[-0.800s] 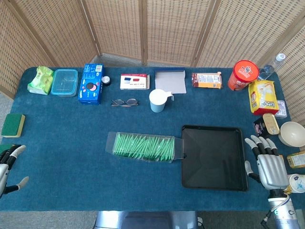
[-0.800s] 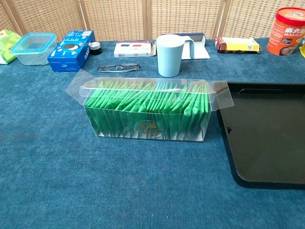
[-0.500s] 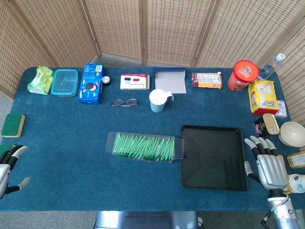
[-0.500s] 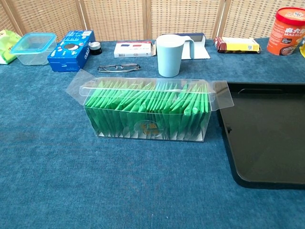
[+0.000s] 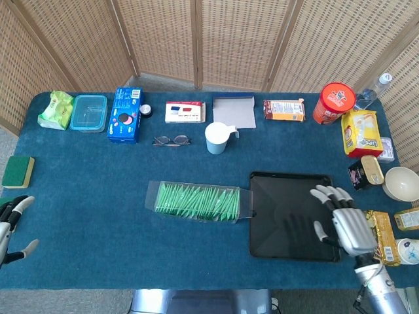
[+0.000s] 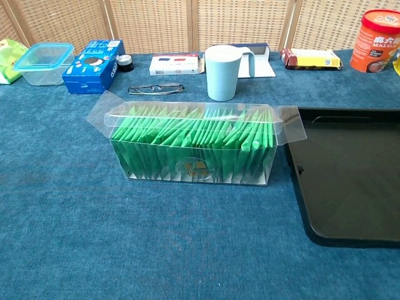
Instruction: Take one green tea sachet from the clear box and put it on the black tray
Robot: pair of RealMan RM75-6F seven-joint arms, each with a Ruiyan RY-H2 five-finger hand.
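1. The right robot hand [image 5: 344,222] hangs over the right edge of the black tray [image 5: 281,196], holding nothing, fingers spread.
2. The left robot hand [image 5: 12,226] sits at the tabletop's [image 5: 98,196] near left corner, fingers apart and empty.
3. The clear box [image 6: 194,147] stands just left of the tray, flaps open, packed with upright green tea sachets [image 6: 187,140].
4. Behind the box are a pale blue cup [image 6: 222,72] and glasses [image 6: 155,89].
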